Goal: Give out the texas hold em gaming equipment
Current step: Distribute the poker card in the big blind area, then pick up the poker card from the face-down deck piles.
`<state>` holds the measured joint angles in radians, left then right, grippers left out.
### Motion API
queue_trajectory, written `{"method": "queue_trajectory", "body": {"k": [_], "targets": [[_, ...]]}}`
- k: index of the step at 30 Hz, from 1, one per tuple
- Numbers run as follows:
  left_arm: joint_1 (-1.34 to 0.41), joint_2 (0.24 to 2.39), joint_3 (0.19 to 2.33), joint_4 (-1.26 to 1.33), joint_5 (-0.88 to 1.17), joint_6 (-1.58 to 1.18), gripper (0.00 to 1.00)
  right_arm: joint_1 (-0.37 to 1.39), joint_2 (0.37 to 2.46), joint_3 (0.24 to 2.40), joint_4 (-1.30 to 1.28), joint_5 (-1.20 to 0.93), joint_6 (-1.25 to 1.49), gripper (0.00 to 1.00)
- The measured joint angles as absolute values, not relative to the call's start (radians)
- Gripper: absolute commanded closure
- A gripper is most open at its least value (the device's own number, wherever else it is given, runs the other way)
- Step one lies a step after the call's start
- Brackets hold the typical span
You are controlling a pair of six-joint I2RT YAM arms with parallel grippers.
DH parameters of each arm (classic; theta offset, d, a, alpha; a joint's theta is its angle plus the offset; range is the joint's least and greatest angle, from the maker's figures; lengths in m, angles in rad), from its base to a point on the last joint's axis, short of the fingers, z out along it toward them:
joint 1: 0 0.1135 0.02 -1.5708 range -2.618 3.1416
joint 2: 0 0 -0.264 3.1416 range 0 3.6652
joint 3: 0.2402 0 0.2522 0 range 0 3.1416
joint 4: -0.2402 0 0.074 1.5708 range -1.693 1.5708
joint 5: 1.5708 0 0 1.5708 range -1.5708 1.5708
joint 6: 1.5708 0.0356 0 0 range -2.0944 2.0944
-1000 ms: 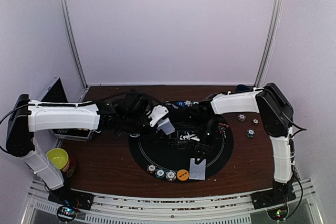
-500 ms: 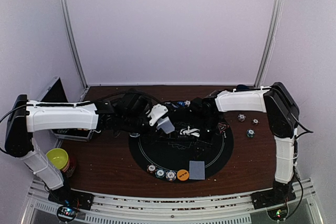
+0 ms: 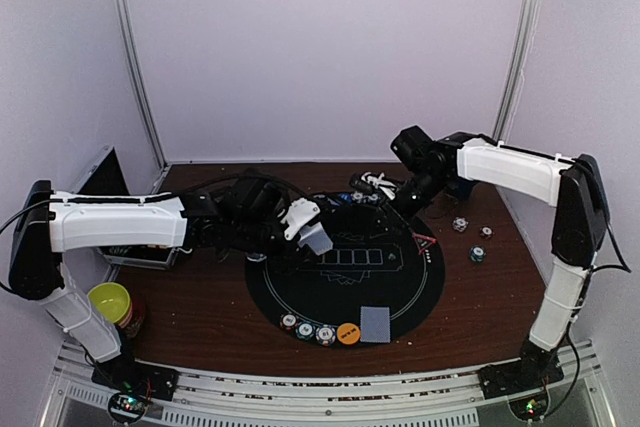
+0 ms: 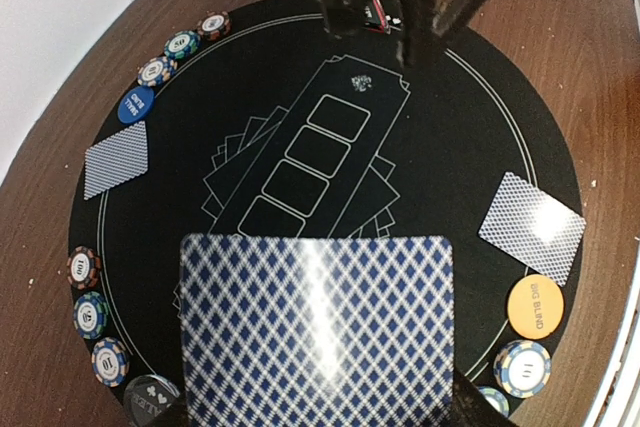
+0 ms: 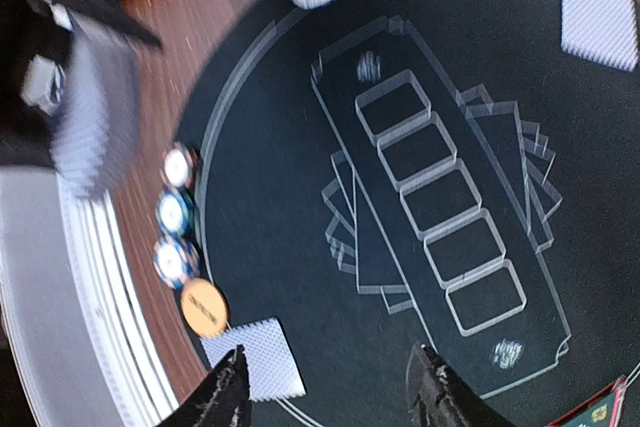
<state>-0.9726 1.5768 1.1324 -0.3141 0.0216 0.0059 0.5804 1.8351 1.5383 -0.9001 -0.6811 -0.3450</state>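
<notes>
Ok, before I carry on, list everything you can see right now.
mat: one, black, round, table centre
playing cards: three, blue-grey backs; two flat on the mat's rim, one held above it
orange button: one, near rim beside a card
blue button: one, opposite rim beside the other card
poker chips: striped; three by each button, three more on the rim, three loose right of the mat
red triangle marker: one, mat's right edge
pale round puck: one, mat's rim
bowl: one, yellow-green, near left corner
left gripper: shut on the held card
right gripper: open, empty, above the mat's far edge
</notes>
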Motion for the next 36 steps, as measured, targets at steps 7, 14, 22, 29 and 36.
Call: {"method": "queue_trajectory", "body": {"k": [7,14,22,29,36], "targets": [[-0.973,1.57,1.132,-0.315,0.018,0.006,0.4,0.582,1.767,1.518,-0.633,-0.837,-0.112,0.44],[-0.973,1.542,1.132,-0.314,0.017,0.006,0.41,0.594,1.773,1.485,-0.448,-0.954,0.058,0.43],[-0.973,1.542,1.132,-0.313,0.018,0.006,0.41,0.645,1.808,1.482,-0.37,-1.003,0.114,0.42],[-0.973,1.537,1.132,-0.313,0.018,0.006,0.41,0.669,1.86,1.48,-0.347,-1.005,0.147,0.42],[-0.973,1.528,1.132,-0.307,0.018,0.006,0.41,0.685,1.896,1.48,-0.34,-1.007,0.159,0.41]]}}
